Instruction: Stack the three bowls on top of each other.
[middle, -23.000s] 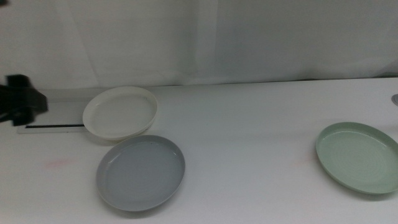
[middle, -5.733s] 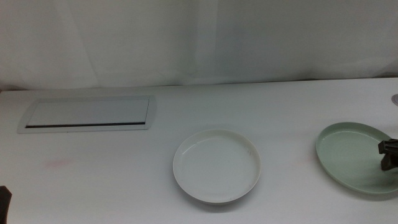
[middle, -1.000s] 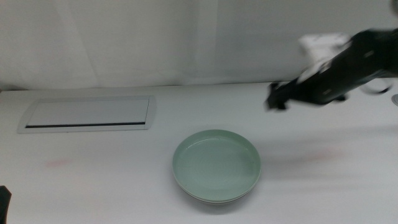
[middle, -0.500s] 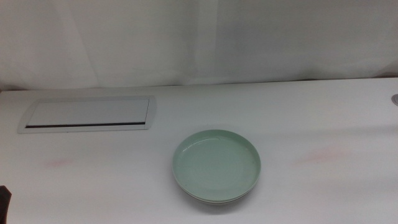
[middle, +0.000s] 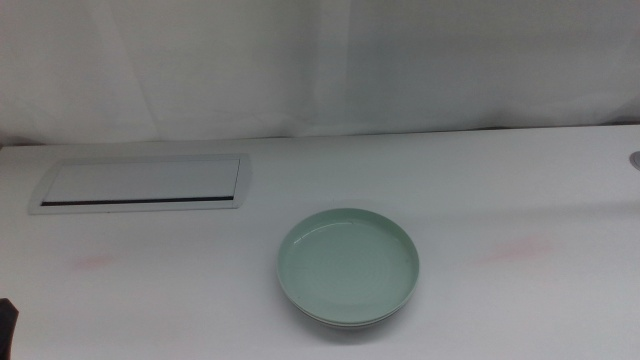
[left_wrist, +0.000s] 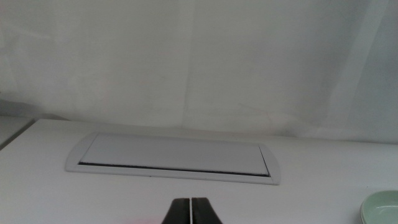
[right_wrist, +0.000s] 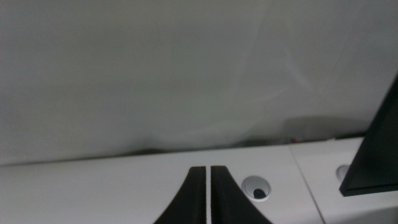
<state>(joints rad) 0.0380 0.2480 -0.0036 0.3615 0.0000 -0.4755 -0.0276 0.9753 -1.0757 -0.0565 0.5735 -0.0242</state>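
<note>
The bowls sit in one stack at the table's centre in the middle view, with the pale green bowl (middle: 348, 262) on top. A lighter rim (middle: 340, 323) peeks out beneath it, and whatever lies lower in the stack is hidden. The green bowl's edge (left_wrist: 380, 209) also shows in the left wrist view. My left gripper (left_wrist: 191, 212) waits with its jaws shut and empty near the front left table edge, seen as a dark corner (middle: 6, 326) in the middle view. My right gripper (right_wrist: 207, 194) is shut and empty, and out of the middle view.
A flat white panel (middle: 140, 183) with a dark slot lies at the back left, also seen as the panel (left_wrist: 174, 155) in the left wrist view. A round cable hole (right_wrist: 257, 186) and a dark upright object (right_wrist: 372, 155) lie ahead of the right gripper. White curtain behind.
One second ago the right arm was already out of the middle view. It has since stayed out of the middle view. The stack has not moved.
</note>
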